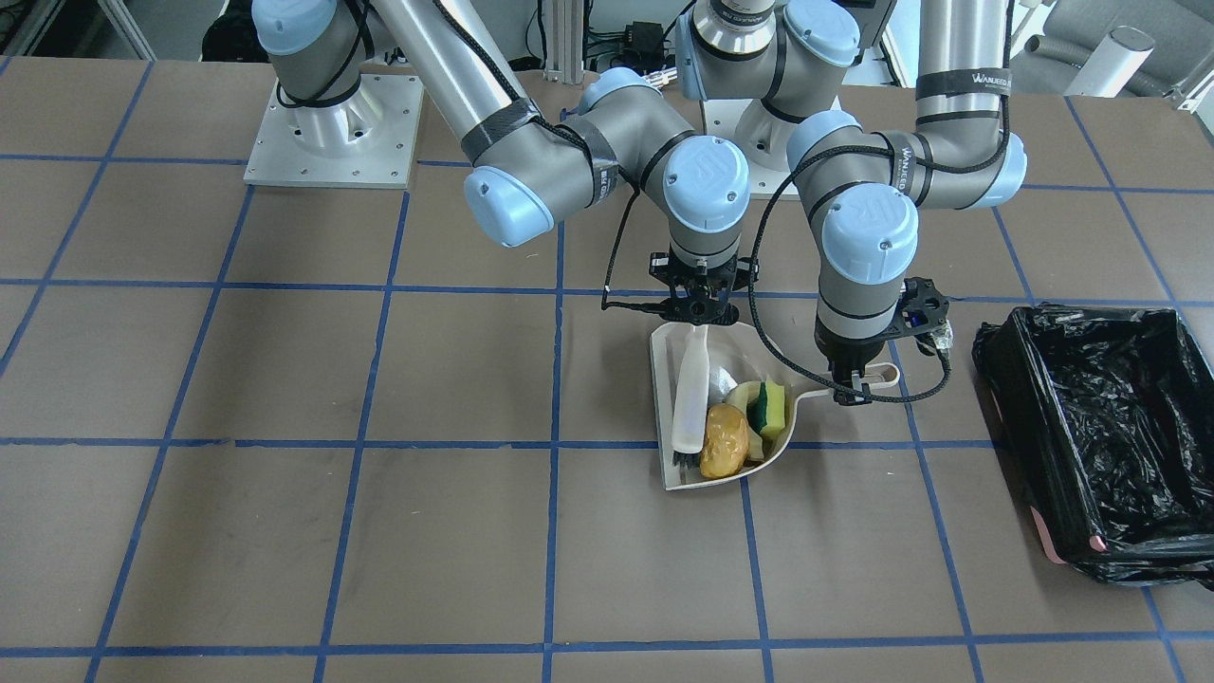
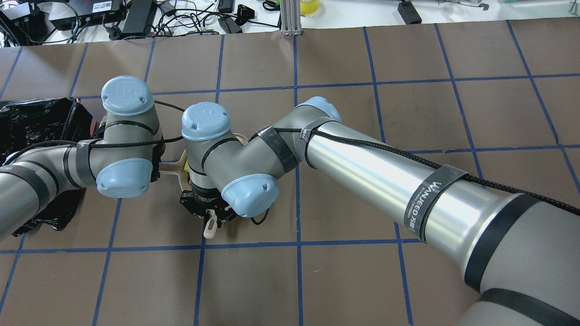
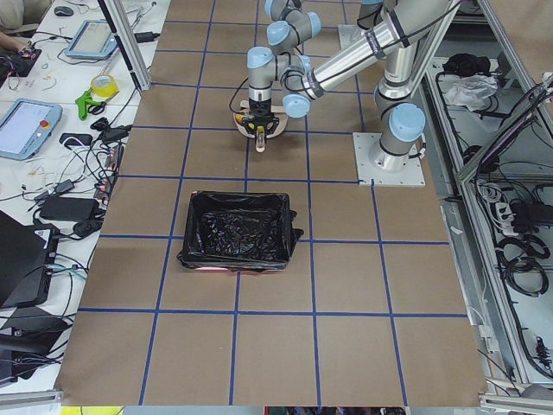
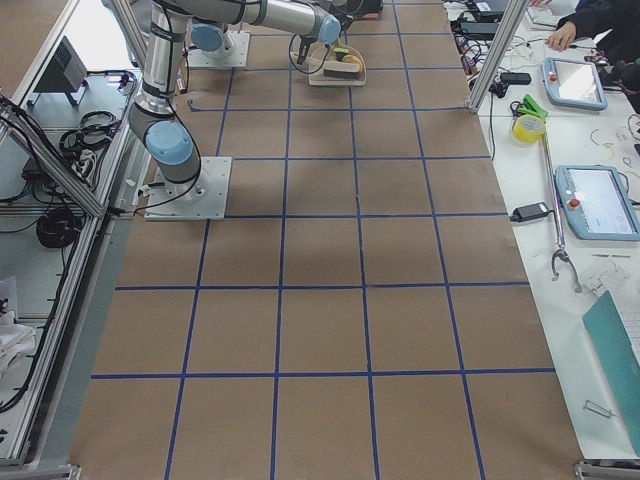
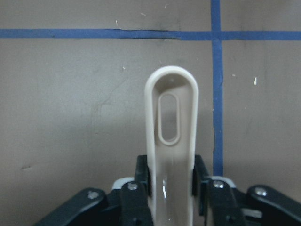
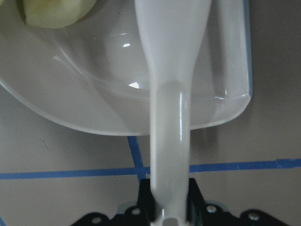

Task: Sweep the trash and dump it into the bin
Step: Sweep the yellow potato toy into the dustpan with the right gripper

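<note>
The beige dustpan (image 1: 675, 481) lies on the table and holds all the trash: the orange-yellow lump (image 1: 724, 441), the yellow and green sponge (image 1: 773, 406) and the pale cream slice (image 1: 743, 391), whose edge also shows in the right wrist view (image 6: 54, 12). My left gripper (image 1: 852, 394) is shut on the dustpan handle (image 5: 171, 122). My right gripper (image 1: 697, 318) is shut on the beige brush (image 1: 690, 389), which lies inside the pan beside the lump; its handle (image 6: 170, 117) crosses the pan's rim. The bin (image 1: 1100, 436), lined with black plastic, stands on my left beyond the pan.
The table is brown with blue tape lines. Both arms crowd over the dustpan in the overhead view, where the bin (image 2: 31, 122) shows at the left edge behind my left arm. The right arm's base plate (image 1: 332, 133) is bolted to the table near the robot.
</note>
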Tool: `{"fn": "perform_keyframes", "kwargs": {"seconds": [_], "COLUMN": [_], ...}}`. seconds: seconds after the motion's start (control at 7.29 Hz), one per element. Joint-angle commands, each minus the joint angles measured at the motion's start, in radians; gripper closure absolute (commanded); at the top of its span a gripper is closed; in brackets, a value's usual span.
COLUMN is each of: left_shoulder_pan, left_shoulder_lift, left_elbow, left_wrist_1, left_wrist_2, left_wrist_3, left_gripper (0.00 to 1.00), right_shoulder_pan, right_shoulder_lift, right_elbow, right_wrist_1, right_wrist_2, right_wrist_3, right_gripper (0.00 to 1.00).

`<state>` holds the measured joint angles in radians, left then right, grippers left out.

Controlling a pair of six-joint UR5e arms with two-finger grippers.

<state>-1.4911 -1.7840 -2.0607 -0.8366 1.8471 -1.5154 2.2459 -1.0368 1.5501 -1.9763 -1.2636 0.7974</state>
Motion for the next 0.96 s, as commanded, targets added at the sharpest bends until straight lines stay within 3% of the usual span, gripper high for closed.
{"fn": "perform_keyframes", "kwargs": {"seconds": [0.0,0.55,0.82], "left_shoulder_pan": [0.0,0.003,0.015], "left_shoulder_lift": [0.0,0.003,0.026], "left_elbow": [0.005,0.023,0.069], "left_wrist_1": [0.001,-0.012,-0.103], "left_wrist_2": [-0.011,-0.042,-0.186], "left_wrist_3": [-0.003,0.0,0.0], "left_gripper": [1.0,1.0,1.0], "right_shoulder_pan": [-0.003,-0.165,-0.358], "right_shoulder_lift": [-0.035,-0.13,-0.196], "right_elbow": [0.005,0.015,0.013], "right_wrist_1": [0.097,0.258,0.349], "right_wrist_2": [-0.101,-0.178,-0.269], "right_wrist_3": [-0.112,-0.332,-0.557], "right_gripper": [1.0,1.0,1.0]}}
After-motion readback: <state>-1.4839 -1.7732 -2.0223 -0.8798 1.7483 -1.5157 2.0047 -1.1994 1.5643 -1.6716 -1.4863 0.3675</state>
